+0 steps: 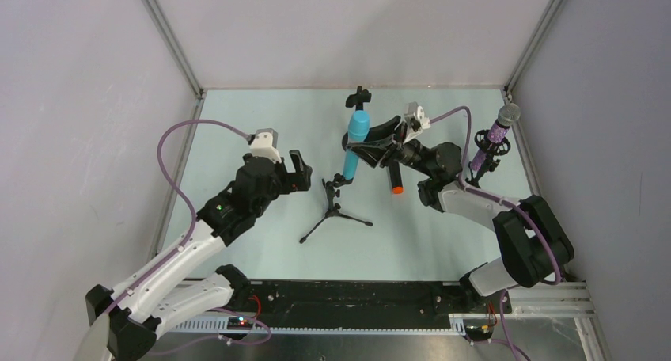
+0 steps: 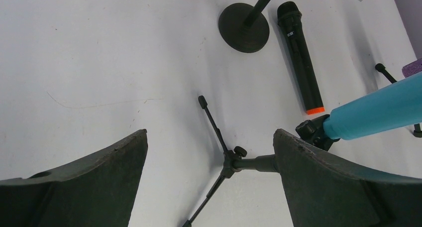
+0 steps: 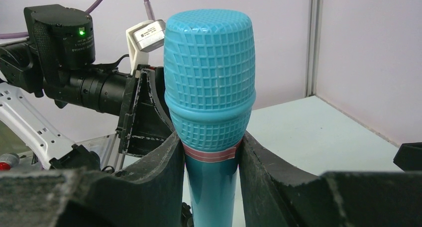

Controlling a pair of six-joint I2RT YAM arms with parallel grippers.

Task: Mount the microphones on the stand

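1. Your right jaws are clamped on the cyan mic [image 3: 209,87], just under its meshed head, one finger on each side.
2. That cyan mic stands tilted over the middle of the tabletop [image 1: 411,242]. Its lower end meets the clip on top of the tripod stand [image 1: 336,209]; you cannot tell whether it is seated in the clip.
3. Your left jaws are spread wide with nothing between them. They hover above the tripod's legs, to the left of the cyan mic.
4. The black mic [image 2: 300,57] lies flat on the tabletop, its orange end toward the arms' bases, just beside the round-base stand [image 2: 236,33].
5. The purple mic [image 1: 498,130] sits in a third stand [image 1: 484,165] at the far right, silver head up, well apart from both sets of jaws.
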